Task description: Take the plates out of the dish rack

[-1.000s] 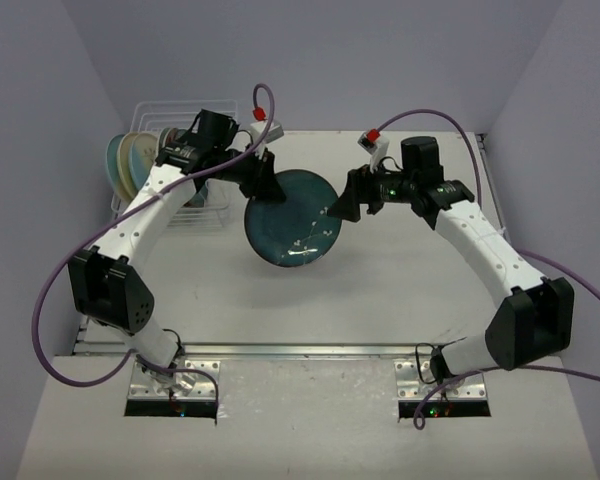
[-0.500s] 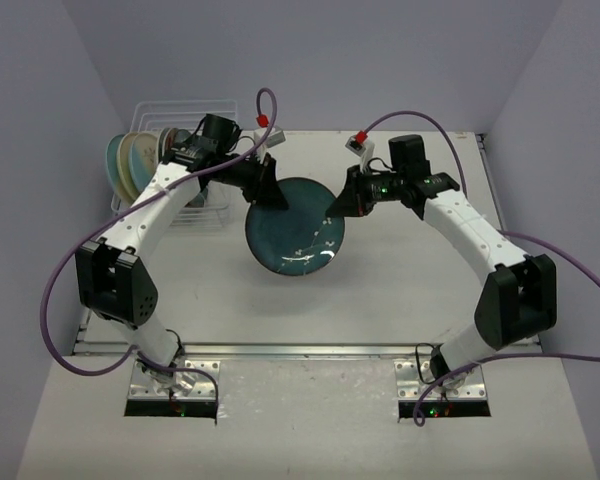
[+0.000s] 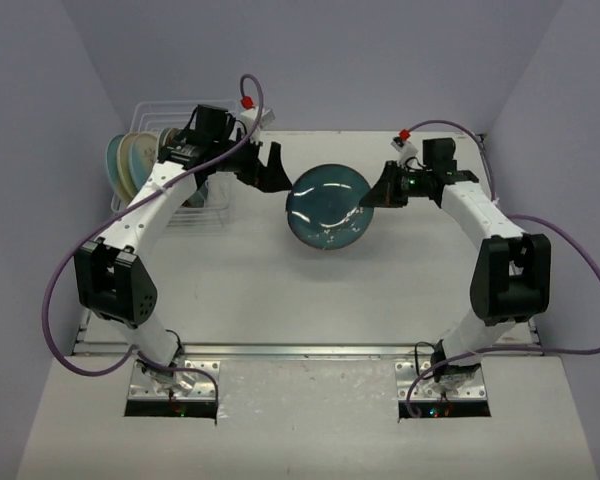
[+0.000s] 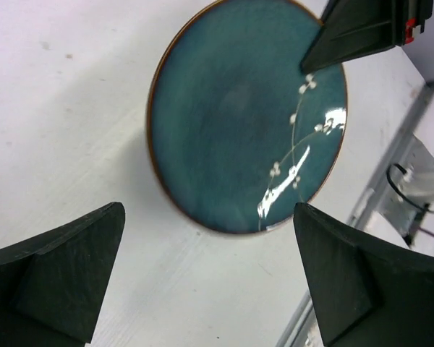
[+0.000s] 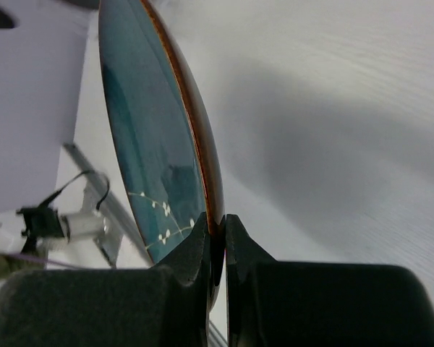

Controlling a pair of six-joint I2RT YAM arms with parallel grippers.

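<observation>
— Where was the teal plate (image 3: 328, 205)?
— Tilted over the middle of the desk (image 3: 280, 300), its right rim pinched in the right jaws. The left jaws stood wide open, empty, just left of it.
— And the rest?
— Other plates (image 3: 130, 165) stood in the dish rack (image 3: 155, 112). This one wasn't yet set down, so most work likely remained.

Plates (image 3: 132, 162) stand in the dish rack (image 3: 170, 115) at far left; one plate (image 3: 328, 205) is right of it.
</observation>
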